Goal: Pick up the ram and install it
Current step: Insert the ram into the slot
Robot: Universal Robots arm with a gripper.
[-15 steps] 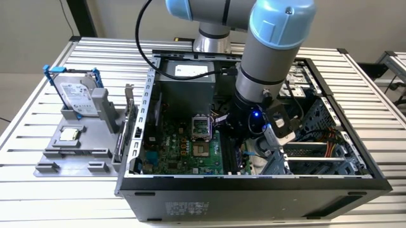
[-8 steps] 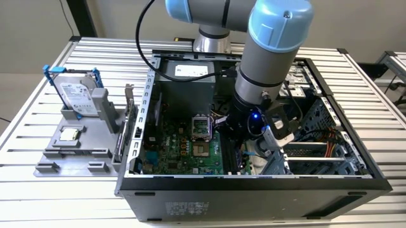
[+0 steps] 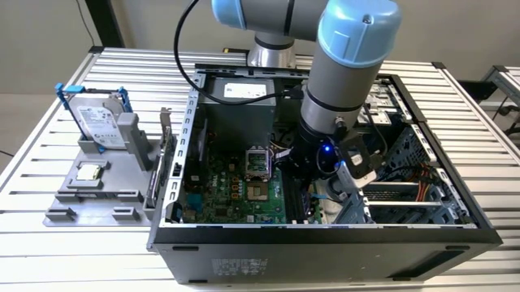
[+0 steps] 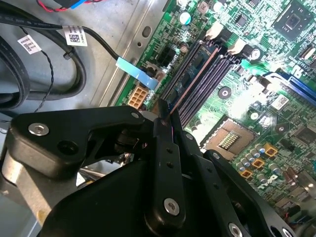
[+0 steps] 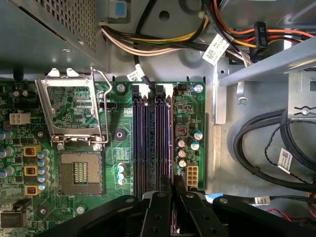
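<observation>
Black gripper (image 5: 172,195) fingers closed on ram (image 4: 195,66), seated along motherboard slots (image 5: 150,143). Risk: misaligned notch, uneven pressure, bent board, unlatched clip.

The open computer case (image 3: 325,234) is lying on the slatted table (image 3: 49,219), with the motherboard (image 3: 235,194) lying flat inside it. The arm's gripper (image 3: 313,173) is reaching down into the case over the memory slots (image 5: 150,143), which are sitting beside the CPU socket (image 5: 79,173). At the exterior view's left, a fixture (image 3: 97,194) is standing beside the case, carrying a hard drive (image 3: 99,121).
</observation>
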